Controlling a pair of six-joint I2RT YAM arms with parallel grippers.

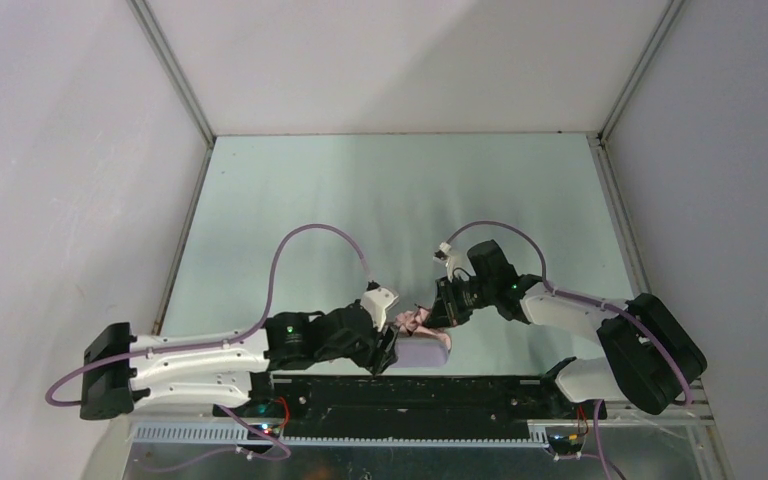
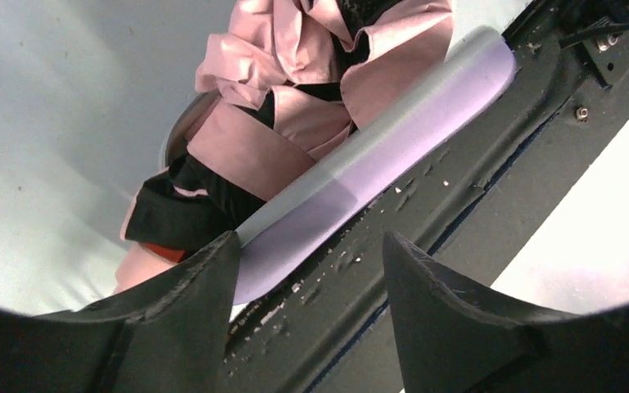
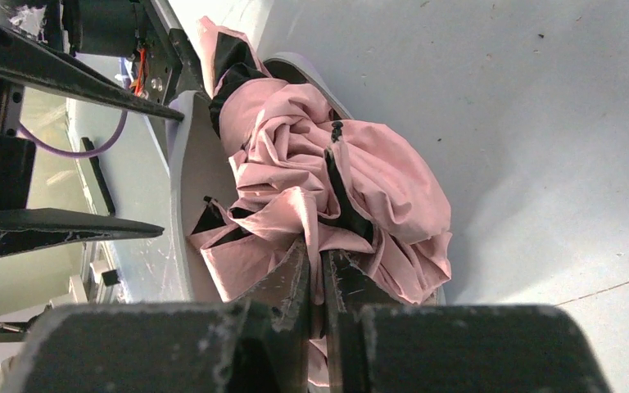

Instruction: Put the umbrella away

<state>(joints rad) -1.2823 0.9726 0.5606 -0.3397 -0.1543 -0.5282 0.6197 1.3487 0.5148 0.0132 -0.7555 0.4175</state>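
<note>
At near edge, R gripper [image 3: 315, 250] pinches umbrella [image 3: 381, 176] fabric.

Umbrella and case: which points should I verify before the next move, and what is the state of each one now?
1. Right gripper shut on umbrella fabric: ok.
2. Left gripper open, at the case edge: ok.
3. All fabric inside the case: not ok, folds bulge over the rim.
4. Shaft and handle tucked in: cannot tell, fabric hides them.
</note>
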